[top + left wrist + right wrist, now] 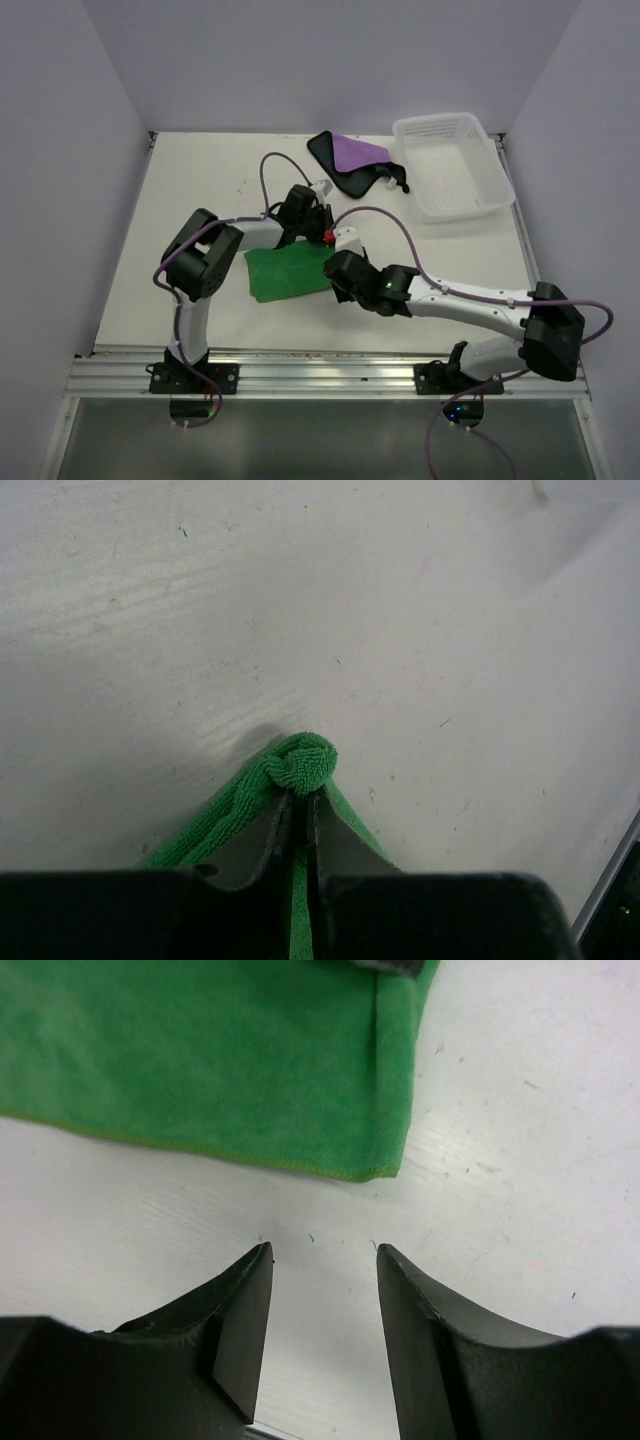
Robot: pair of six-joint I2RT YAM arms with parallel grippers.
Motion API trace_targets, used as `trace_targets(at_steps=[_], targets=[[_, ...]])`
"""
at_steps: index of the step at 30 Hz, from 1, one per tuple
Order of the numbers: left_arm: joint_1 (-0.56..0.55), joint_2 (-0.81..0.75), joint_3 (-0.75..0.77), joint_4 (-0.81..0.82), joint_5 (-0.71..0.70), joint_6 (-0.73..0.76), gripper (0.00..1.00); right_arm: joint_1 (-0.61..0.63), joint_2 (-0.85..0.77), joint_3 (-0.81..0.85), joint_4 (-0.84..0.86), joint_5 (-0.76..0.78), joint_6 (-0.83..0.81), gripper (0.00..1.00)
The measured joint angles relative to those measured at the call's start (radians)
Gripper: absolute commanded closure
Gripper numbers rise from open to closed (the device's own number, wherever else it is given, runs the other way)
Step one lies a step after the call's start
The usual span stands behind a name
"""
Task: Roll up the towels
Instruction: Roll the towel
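The green towel [285,272] lies flat in the middle of the table. My left gripper [318,238] is at its far right corner, and in the left wrist view that gripper [301,792] is shut on a bunched corner of the green towel [298,761]. My right gripper [322,1252] stands open over bare table with nothing between its fingers, a little short of the towel's near right corner [385,1165]. From above, it [338,283] sits at the towel's right edge. The purple towel [355,153], with its black back partly showing, lies crumpled at the far side.
A white lattice basket [470,205] stands at the far right, just beside the purple towel. Purple cables loop from both arms over the table. The left arm's elbow [200,262] rises to the left of the green towel.
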Motion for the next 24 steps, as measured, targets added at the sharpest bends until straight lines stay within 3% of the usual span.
trace_targets(at_steps=[5, 12, 17, 24], targets=[[0.005, -0.012, -0.038, 0.049, 0.006, 0.000, 1.00, -0.184, -0.151, -0.072, 0.096, -0.159, 0.050, 0.64], [0.022, -0.025, -0.079, 0.095, 0.029, -0.002, 1.00, -0.508, -0.128, -0.154, 0.274, -0.473, 0.186, 0.61], [0.024, -0.032, -0.091, 0.106, 0.029, -0.003, 1.00, -0.596, 0.020, -0.203, 0.439, -0.665, 0.309, 0.60], [0.025, -0.043, -0.113, 0.120, 0.028, -0.004, 1.00, -0.613, 0.157, -0.207, 0.539, -0.768, 0.374, 0.62]])
